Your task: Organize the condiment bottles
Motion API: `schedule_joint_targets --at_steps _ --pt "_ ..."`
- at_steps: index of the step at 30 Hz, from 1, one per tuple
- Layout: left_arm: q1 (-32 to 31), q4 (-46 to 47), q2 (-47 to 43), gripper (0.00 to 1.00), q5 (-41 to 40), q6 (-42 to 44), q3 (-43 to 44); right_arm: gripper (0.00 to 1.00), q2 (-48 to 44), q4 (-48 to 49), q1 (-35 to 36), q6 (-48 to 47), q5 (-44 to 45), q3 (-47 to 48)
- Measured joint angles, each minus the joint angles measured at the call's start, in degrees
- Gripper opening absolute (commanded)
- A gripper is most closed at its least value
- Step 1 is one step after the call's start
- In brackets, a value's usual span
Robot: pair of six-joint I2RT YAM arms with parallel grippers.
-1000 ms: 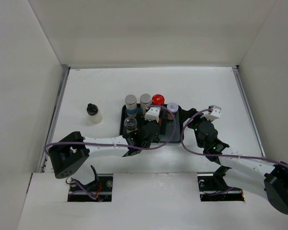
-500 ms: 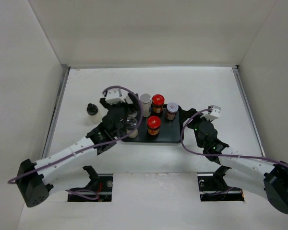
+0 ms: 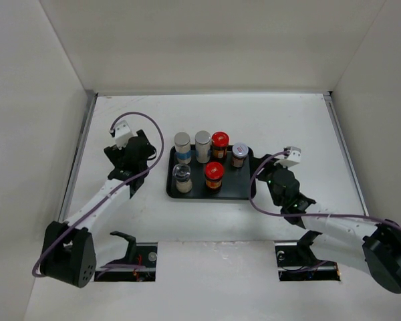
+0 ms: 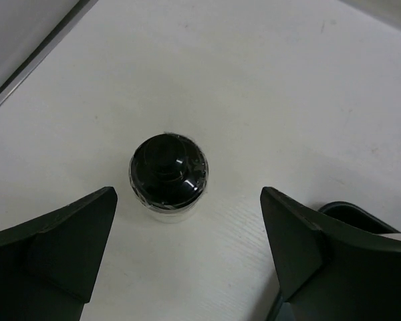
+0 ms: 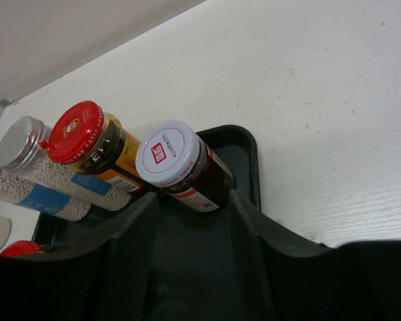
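Wide apart, my left fingers (image 4: 73, 234) hang over the black-capped bottle (image 4: 168, 175), which stands upright on the desk (image 4: 287, 80) between them, touched by neither, left of the black tray (image 3: 237, 190) and apart from it. My right fingers (image 5: 123, 267) are apart too, low at the tray's right end, close to the silvery-lidded jar (image 5: 177, 164). On the tray, the back row holds two silver-capped cylinders (image 3: 182, 144), a red-lidded jar (image 3: 219, 142) and that silvery-lidded jar; the front row holds the clear shaker (image 3: 182, 177) and the other red-lidded jar (image 3: 214, 174)
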Motion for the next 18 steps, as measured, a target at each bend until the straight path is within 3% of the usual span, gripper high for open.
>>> schedule_joint_targets --at_steps 3,11,15,18 --pt "2.34 0.85 3.96 0.87 1.9 0.02 -0.15 0.73 0.5 0.09 0.02 -0.17 -0.33 0.0" --pt "6.82 4.96 10.47 0.75 4.81 0.02 -0.15 0.78 1.81 0.24 0.09 -0.42 -0.59 0.04" --pt "7.43 7.21 12.39 0.49 4.83 0.2 -0.15 0.79 2.51 0.24 0.44 -0.44 -0.9 0.17" --pt "7.48 8.31 12.79 0.4 5.03 0.24 -0.15 0.79 2.51 0.26 0.68 -0.44 -1.03 0.28"
